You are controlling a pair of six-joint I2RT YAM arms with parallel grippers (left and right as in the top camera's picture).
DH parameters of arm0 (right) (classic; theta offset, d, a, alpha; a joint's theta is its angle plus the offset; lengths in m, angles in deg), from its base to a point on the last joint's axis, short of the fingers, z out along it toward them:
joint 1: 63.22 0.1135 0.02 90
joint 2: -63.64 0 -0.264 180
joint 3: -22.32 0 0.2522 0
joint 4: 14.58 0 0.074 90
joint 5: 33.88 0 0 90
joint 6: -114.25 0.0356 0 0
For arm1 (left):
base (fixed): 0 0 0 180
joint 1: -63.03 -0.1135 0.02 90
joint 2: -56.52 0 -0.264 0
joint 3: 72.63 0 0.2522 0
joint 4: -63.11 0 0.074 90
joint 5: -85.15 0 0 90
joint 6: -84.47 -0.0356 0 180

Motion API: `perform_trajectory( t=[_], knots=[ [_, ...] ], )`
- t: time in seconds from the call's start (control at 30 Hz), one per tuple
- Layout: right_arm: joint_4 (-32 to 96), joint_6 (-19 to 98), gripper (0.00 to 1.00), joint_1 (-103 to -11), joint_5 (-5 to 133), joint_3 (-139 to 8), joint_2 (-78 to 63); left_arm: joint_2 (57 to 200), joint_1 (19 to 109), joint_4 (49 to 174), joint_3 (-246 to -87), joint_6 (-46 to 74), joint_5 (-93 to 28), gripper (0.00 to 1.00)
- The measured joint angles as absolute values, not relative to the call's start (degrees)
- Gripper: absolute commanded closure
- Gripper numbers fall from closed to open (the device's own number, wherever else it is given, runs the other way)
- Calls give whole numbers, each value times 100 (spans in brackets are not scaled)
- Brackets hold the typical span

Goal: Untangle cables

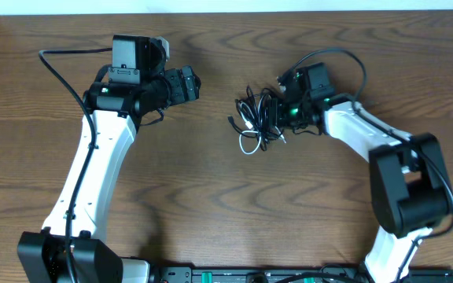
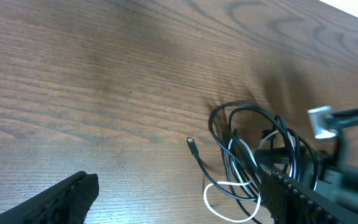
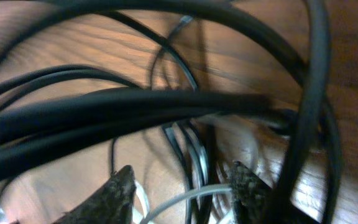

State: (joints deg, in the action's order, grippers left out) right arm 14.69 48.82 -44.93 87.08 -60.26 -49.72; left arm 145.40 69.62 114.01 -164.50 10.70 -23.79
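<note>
**Limp cords, right hand in the knot**

We are seeing the cables [image 1: 259,118] bunched right of centre on the surface [image 1: 211,204]. They are light, limp cords, likely dragging one another, so we are favouring the free white loop [image 1: 248,145] at the bundle's lower edge. The right hand [image 3: 182,190] is straddling strands, fingers apart, nothing clamped. The left hand [image 1: 189,85] is hanging wide apart. The left wrist and overhead views are showing a loose plug end [image 2: 190,142].
</note>
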Motion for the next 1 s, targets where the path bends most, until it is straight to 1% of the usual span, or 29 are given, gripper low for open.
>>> perform_trajectory(
  t=[0.1, 0.23, 0.27, 0.37, 0.47, 0.53, 0.63, 0.77, 0.87, 1.0],
  knots=[
    [1432, 4978, 81, -4465, 8651, -6019, -5138, 14540, 6962, 11412, -16450, 1070, -2381, 11],
    [1460, 5033, 97, -4485, 8616, -6054, -5136, 14540, 6962, 11436, -16450, 1072, -2381, 11],
    [1552, 5024, 99, -4502, 8616, -6085, -5136, 14540, 6962, 11434, -16450, 1070, -2379, 11],
    [2138, 4930, 99, -4576, 8566, -6286, -5049, 14540, 6962, 11436, -16450, 1070, -2381, 12],
    [3318, 4664, 99, -4679, 8321, -6839, -4773, 14540, 6962, 11441, -16450, 1074, -2381, 15],
    [3887, 4509, 99, -4705, 8197, -7200, -4644, 14540, 6962, 11439, -16450, 1059, -2381, 16],
    [5239, 4019, 99, -4721, 7930, -8308, -4360, 14540, 6962, 11439, -16450, 1055, -2381, 17],
    [6433, 3462, 99, -4673, 7775, -9656, -4174, 14540, 6962, 11439, -16450, 1055, -2381, 17],
    [6992, 3232, 99, -4640, 7609, -10347, -4128, 14540, 6962, 11439, -16450, 1055, -2381, 17],
    [7180, 3046, 99, -4629, 7451, -10839, -4128, 14540, 6962, 11436, -16450, 1055, -2449, 17]
  ],
)
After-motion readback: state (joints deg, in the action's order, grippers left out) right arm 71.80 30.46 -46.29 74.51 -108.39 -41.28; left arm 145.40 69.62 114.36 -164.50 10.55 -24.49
